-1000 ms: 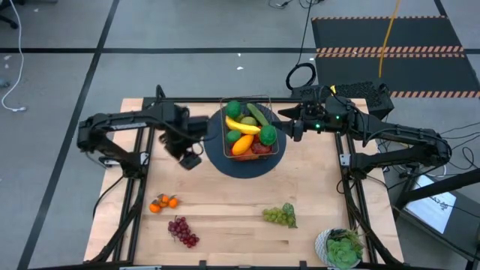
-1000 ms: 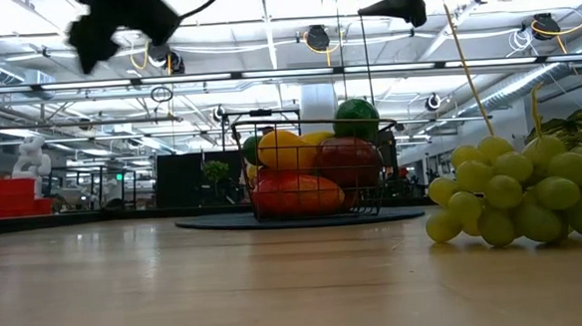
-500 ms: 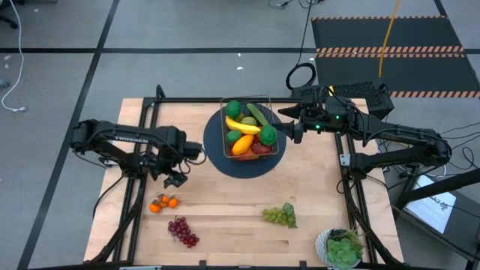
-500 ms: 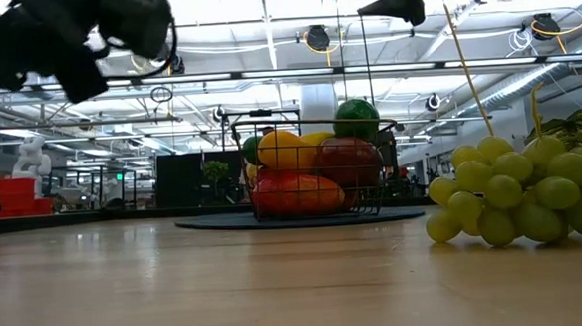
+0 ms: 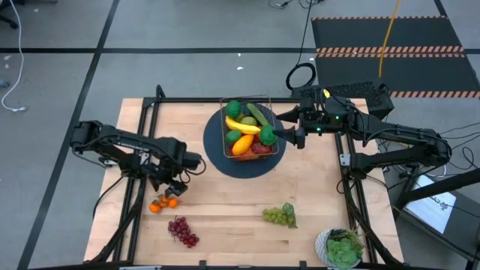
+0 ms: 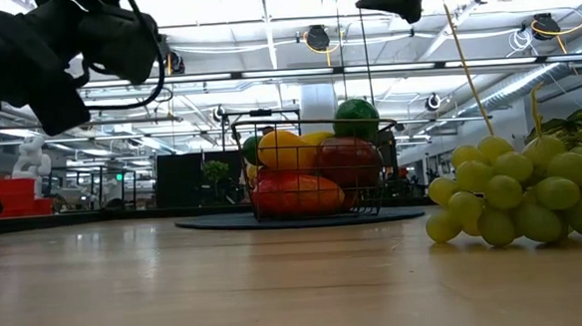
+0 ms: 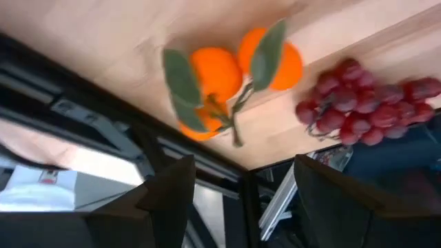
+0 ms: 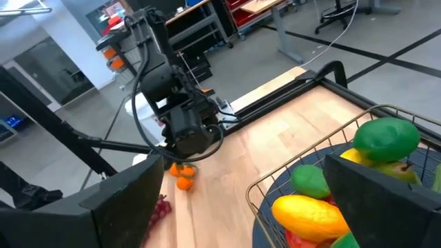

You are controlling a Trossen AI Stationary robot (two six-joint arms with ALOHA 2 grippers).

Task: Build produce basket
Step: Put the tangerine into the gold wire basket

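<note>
left hand (image 5: 174, 190) splayed above oranges (image 5: 163, 202)

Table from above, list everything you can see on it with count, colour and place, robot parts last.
basket: one, dark wire, on the mat at the back centre, filled with fruit
mat: one, round, dark blue, under the basket
oranges: one cluster, orange, front left
purple grapes: one bunch, front left
green grapes: one bunch, front right of centre
plant: one, green, white pot, front right corner
left tool: open, above the oranges
right tool: open, beside the basket's right edge
</note>
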